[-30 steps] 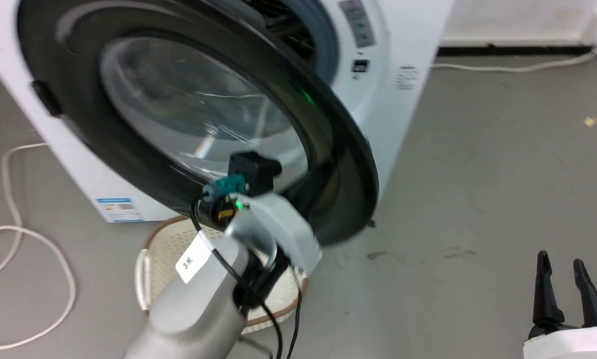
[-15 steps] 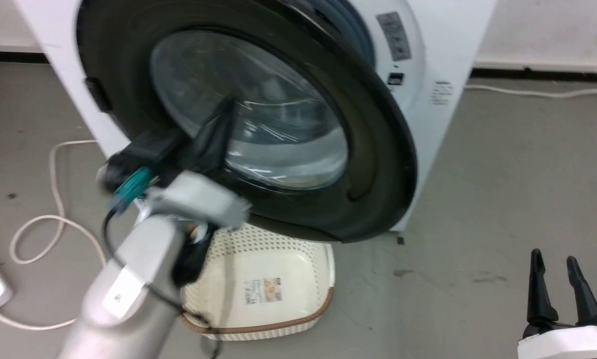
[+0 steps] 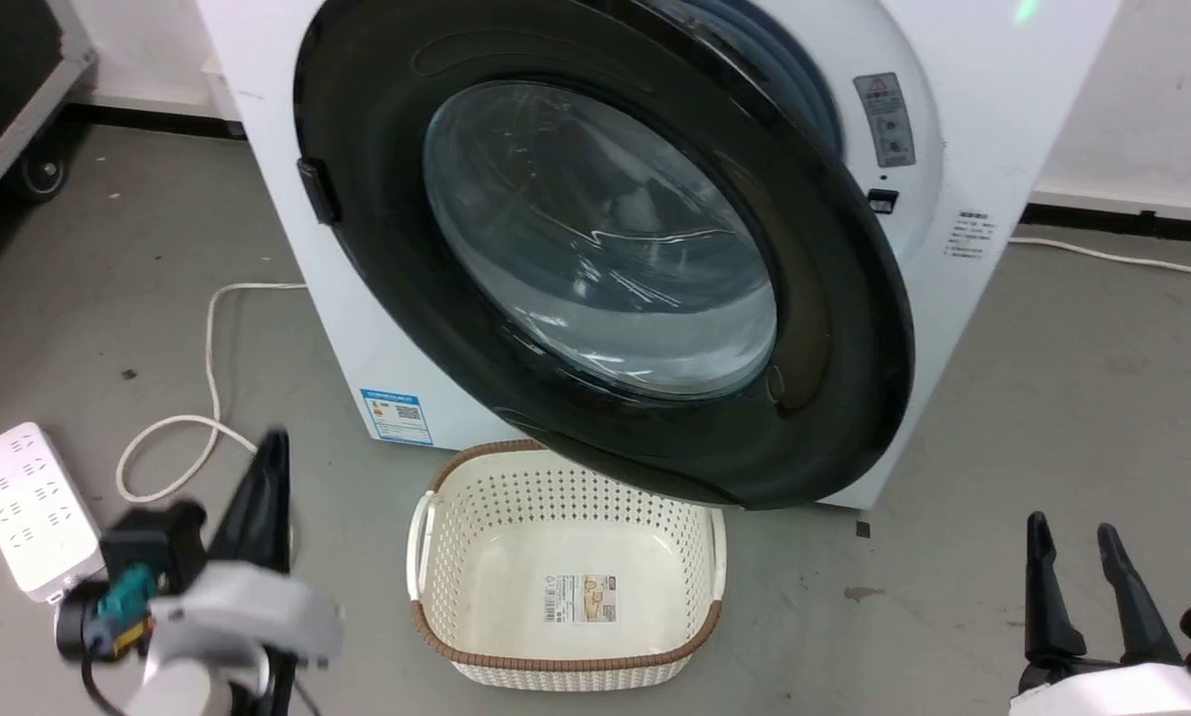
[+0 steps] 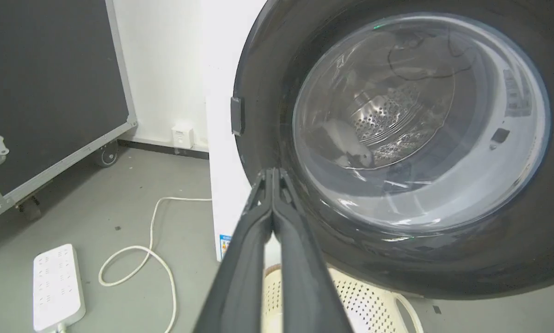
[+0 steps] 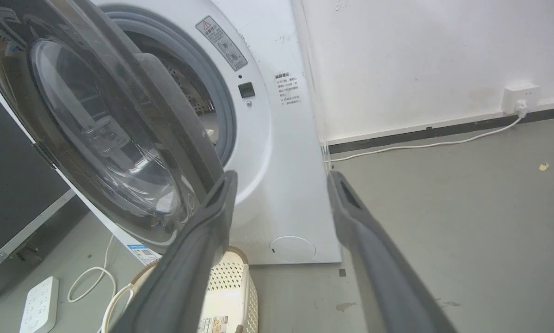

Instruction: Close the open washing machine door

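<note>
1. Since a second ago my left gripper has come off the glass of the washing machine door and dropped to the lower left of the head view; the head camera has swung as well, so the whole scene sits differently.
2. Left fingers are pressed together and pinch nothing; in the left wrist view their tips point at the door's lower left rim, and I cannot tell whether they touch it.
3. Right gripper hangs low at the right over the grey floor; its fingers are spread wide and hold nothing, well apart from the door in the head view.
4. The door is still ajar; its right edge stands off the front of the washing machine, and the right wrist view shows the grey rubber ring in the gap behind it.
5. Through the glass bowl I see the steel drum.
6. A cream perforated basket sits on the floor just below the door's lower edge.
7. A white power strip and a looped white cable lie on the floor to the left of the machine.
</note>
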You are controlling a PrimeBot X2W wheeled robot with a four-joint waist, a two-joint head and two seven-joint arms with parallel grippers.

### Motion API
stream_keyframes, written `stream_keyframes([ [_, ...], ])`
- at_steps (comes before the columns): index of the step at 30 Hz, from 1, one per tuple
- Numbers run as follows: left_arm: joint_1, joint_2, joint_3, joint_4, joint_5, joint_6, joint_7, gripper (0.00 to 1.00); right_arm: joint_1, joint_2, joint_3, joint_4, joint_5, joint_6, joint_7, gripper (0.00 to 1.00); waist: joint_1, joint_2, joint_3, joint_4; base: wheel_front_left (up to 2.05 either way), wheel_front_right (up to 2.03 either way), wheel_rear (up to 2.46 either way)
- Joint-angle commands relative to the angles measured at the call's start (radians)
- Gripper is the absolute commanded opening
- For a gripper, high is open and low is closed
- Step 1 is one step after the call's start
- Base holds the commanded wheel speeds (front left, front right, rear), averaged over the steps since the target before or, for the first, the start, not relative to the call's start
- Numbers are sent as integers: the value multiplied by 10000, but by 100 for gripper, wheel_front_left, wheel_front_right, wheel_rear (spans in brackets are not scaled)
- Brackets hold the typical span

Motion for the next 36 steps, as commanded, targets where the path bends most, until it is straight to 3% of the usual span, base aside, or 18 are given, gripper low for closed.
stream_keyframes([
  [1,181,31,-10,-34,-68,-50,-5,0,87,-4,40,-16,42,10,-43,100,1,0,-11,33,0,0,0],
  [5,676,-64,73,-4,-351,-122,-15,0,87,-4,145,37,59,10,-43,100,1,0,-74,147,0,0,0],
  [6,765,-102,92,12,-391,-132,-19,5,99,-4,174,52,63,10,-43,100,1,0,-107,167,0,0,0],
  [7,839,-137,105,7,-406,-150,-24,40,119,-4,199,62,67,10,-43,100,1,0,-141,182,0,0,0],
  [8,896,-175,124,-13,-408,-161,-30,100,144,-4,220,66,68,10,-43,100,1,0,-174,195,0,0,0],
  [13,1100,-231,84,-134,-243,-228,-44,100,200,-4,317,29,-10,10,-43,100,1,0,-277,170,0,0,0],
  [14,1121,-225,78,-157,-202,-237,-46,100,198,-4,311,23,-22,10,-43,88,1,0,-288,158,0,0,0],
  [15,1135,-223,67,-191,-156,-234,-47,100,187,-4,274,-5,-93,10,-43,16,1,0,-296,148,0,0,0],
  [16,1146,-206,48,-228,-92,-228,-48,100,174,-4,230,-61,-210,10,-43,0,1,0,-303,143,0,0,0],
  [20,1168,-161,-7,-382,51,-210,-51,100,-66,-4,112,-501,-885,10,-43,0,1,0,-301,153,0,0,0],
  [24,1121,-135,-75,-519,102,-184,-3,100,-772,-4,1357,-494,-1419,10,593,0,1,0,-197,177,0,0,0],
  [29,948,-145,-136,-711,110,-145,113,100,-2177,-4,2502,814,-1687,10,2065,0,1,0,149,329,0,0,0],
  [36,646,-236,-131,-901,53,-119,139,100,-3904,-4,1967,2926,-2180,10,1988,0,1,0,737,717,0,0,0],
])
